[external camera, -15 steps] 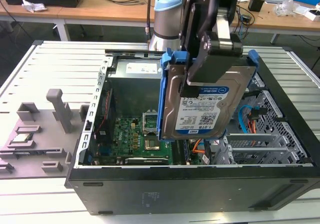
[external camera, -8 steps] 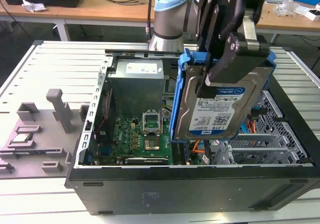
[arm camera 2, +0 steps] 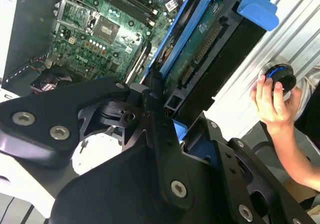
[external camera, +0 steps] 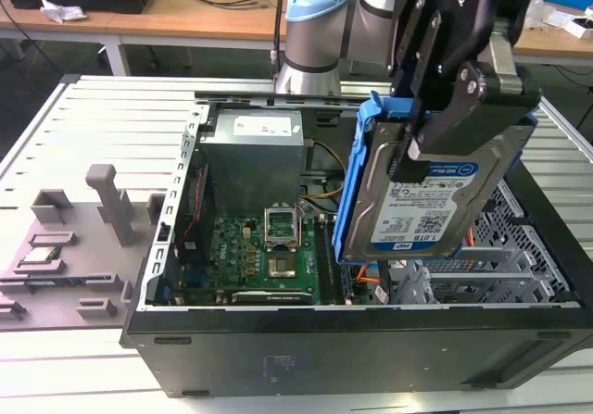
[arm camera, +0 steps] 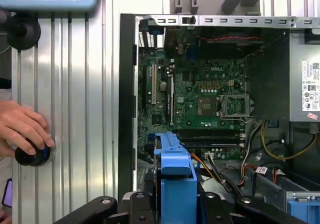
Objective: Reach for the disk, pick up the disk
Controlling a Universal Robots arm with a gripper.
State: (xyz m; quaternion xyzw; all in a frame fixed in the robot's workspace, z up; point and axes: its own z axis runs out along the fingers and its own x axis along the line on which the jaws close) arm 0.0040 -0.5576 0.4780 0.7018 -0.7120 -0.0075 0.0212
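As the exterior view shows it, the hand is clamped on the disk, which hangs on edge, clear above the open computer case, toward that view's right side of the case, label outward, long axis running down from the fingers.

Where the second wrist view looks along the black fingers, the disk stretches straight away from them in its blue rails, above the motherboard.

Seen from the first wrist view, the disk sits edge-on between the fingers; a person's hand rests on a knob on the ribbed surface.
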